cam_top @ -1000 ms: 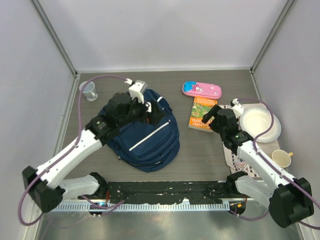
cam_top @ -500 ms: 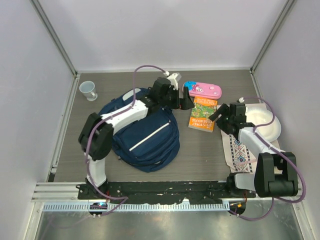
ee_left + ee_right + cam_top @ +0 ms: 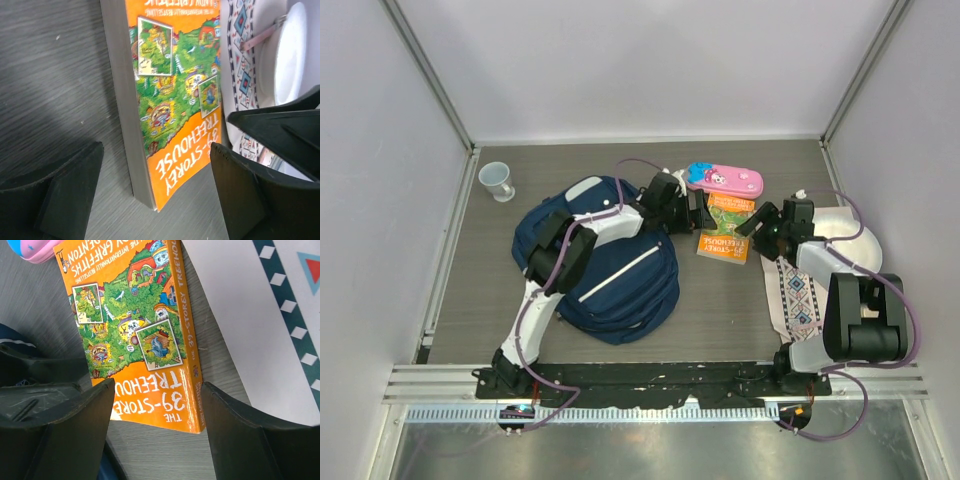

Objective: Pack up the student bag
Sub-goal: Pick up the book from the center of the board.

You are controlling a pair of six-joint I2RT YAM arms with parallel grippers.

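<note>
**Book between both grippers**

My left gripper [image 3: 157,150] and right gripper [image 3: 159,390] stand open astride the book [image 3: 725,228], holding nothing (the right fits closer). Its long axis runs away from me; the bag [image 3: 610,270] lies just left, nearer my left gripper.

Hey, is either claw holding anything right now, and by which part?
The left claw holds nothing: it stands open astride a corner of the book. The right claw brackets the title end closely; it grips nothing yet.
</note>
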